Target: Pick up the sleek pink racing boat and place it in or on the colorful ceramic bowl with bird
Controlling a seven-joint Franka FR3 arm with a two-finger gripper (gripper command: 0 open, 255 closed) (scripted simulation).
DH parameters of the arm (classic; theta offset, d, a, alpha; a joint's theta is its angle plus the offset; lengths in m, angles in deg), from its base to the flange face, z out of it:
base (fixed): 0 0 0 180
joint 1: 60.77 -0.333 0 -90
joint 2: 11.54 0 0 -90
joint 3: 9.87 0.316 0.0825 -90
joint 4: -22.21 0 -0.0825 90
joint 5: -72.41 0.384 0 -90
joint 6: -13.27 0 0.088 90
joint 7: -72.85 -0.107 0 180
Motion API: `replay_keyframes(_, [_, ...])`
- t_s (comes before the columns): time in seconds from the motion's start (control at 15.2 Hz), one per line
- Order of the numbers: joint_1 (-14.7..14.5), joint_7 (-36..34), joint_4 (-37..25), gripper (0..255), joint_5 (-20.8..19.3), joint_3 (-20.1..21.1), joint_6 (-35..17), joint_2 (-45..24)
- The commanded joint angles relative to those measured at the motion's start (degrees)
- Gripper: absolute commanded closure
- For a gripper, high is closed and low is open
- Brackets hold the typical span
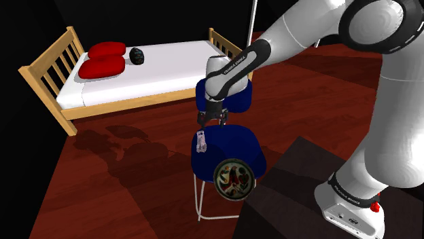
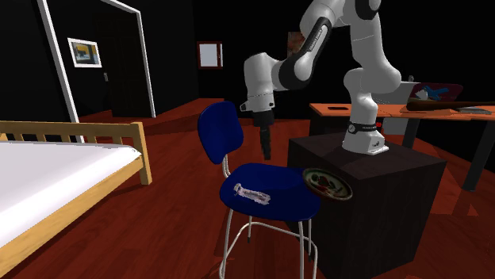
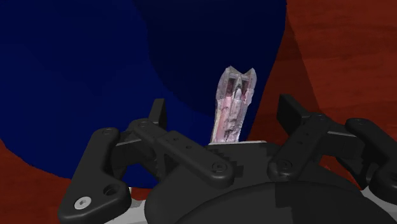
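Blue chair (image 1: 231,151) serves as the work surface. It stands on a red-brown wood floor (image 1: 122,197) with a wooden bed (image 1: 146,71) behind it, and the walls are mostly black area.

The pale pink boat (image 1: 200,141) lies flat on the seat, near the edge away from the stand (image 2: 381,186). The patterned bowl (image 1: 234,178) sits at the seat's opposite edge, beside the stand and apart from the boat. The gripper (image 1: 209,123) hangs over the seat near the backrest, pointing down. Its fingers (image 3: 158,111) are spread wide, released and grasping nothing. In the wrist view the boat lines up between them, untouched.
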Motion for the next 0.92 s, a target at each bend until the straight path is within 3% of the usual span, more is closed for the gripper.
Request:
replay_keyframes(0.0, [-0.5,-1.4,-3.5,0,0.1,-0.2,-1.2,-4.8])
replay_keyframes(0.46, [-1.6,-5.0,-17.4,0,1.0,-1.1,-2.8,-20.5])
replay_keyframes(0.86, [-2.1,-5.0,-18.2,0,1.1,-1.0,-5.7,-24.0])
